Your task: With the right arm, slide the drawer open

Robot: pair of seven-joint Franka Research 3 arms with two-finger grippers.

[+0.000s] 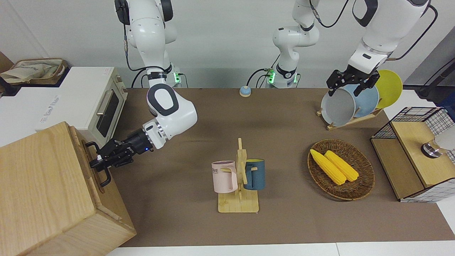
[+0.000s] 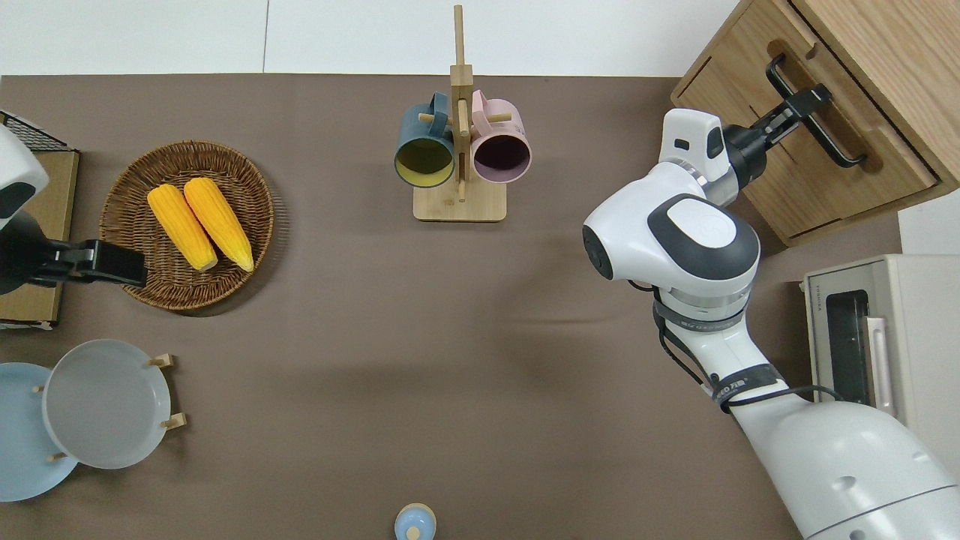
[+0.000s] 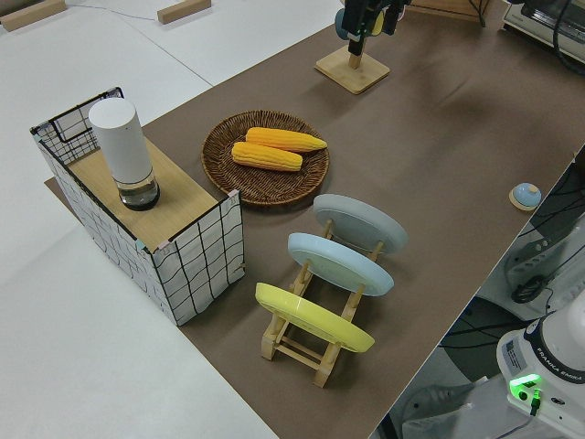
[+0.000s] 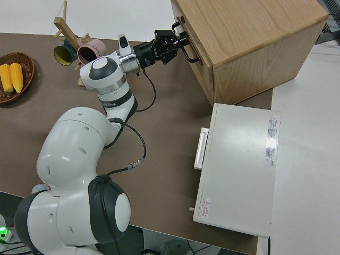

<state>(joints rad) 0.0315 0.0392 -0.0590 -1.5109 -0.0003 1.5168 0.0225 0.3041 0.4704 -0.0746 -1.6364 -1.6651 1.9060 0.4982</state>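
**At the cabinet front, fingers meet the drawer handle**

At the right arm's end of the table, the right gripper [image 1: 98, 162] reaches level to the black bar handle [image 2: 814, 111] of the drawer [image 2: 806, 161], fingers straddling the bar near its middle; they have clamped it. The drawer looks closed, flush in the cabinet [image 1: 42, 185]. The grasp seems in hand; next comes a brief opening and a fresh grip. The left arm is parked.

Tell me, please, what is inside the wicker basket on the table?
Two yellow corn cobs lie side by side in the wicker basket, touching each other. The woven bottom shows around them; the part directly under the cobs is covered.
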